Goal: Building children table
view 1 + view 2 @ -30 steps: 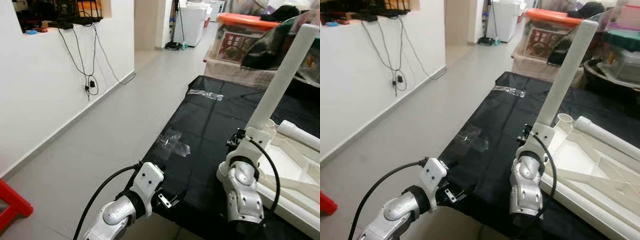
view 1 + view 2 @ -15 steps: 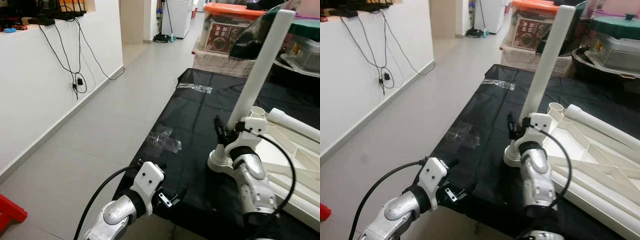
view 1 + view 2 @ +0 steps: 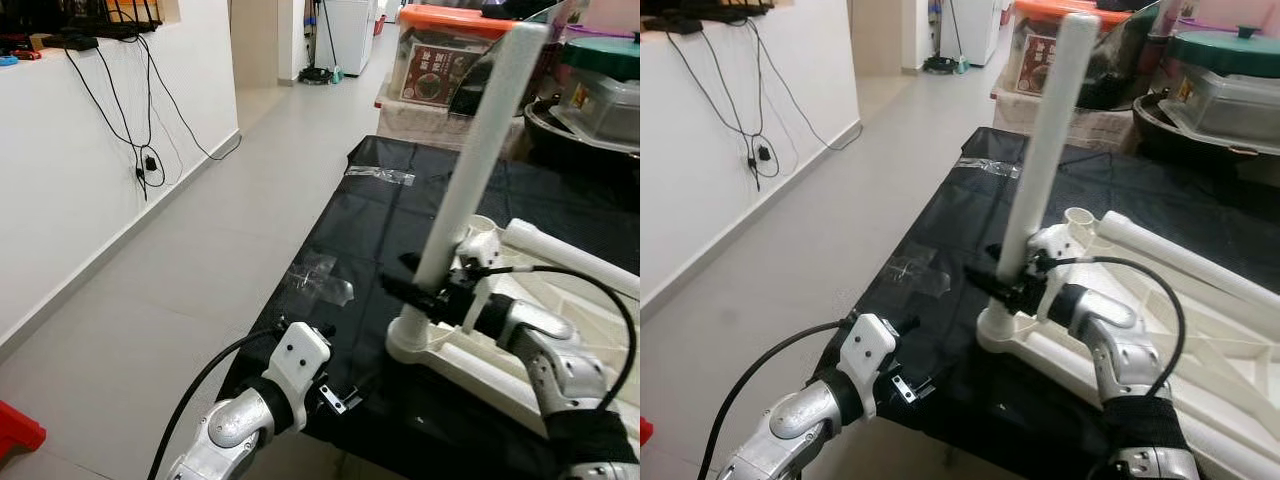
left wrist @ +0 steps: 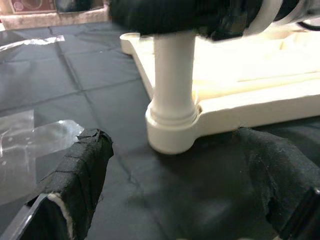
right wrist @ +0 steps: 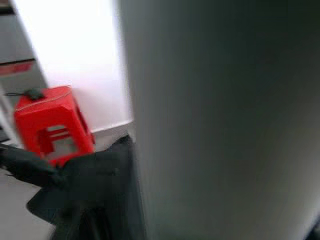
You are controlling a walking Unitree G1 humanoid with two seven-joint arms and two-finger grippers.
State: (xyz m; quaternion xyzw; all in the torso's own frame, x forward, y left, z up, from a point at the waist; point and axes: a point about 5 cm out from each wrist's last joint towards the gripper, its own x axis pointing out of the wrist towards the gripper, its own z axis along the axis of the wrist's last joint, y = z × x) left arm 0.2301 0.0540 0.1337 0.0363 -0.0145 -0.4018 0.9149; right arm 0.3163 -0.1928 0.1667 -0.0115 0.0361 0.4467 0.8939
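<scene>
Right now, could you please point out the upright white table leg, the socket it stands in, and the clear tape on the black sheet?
Upright white table leg point(image 3: 478, 150), left eye view, middle of the shaft.
Corner socket point(image 4: 171, 131), left wrist view, its round collar.
Clear tape point(image 3: 318, 283), left eye view, centre of the crumpled patch.

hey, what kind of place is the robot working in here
Most likely a lived-in home, in a hallway or utility area: grey tiled floor, stacked plastic storage bins, a white appliance down the passage, and charger cables hanging down the white wall.
</scene>
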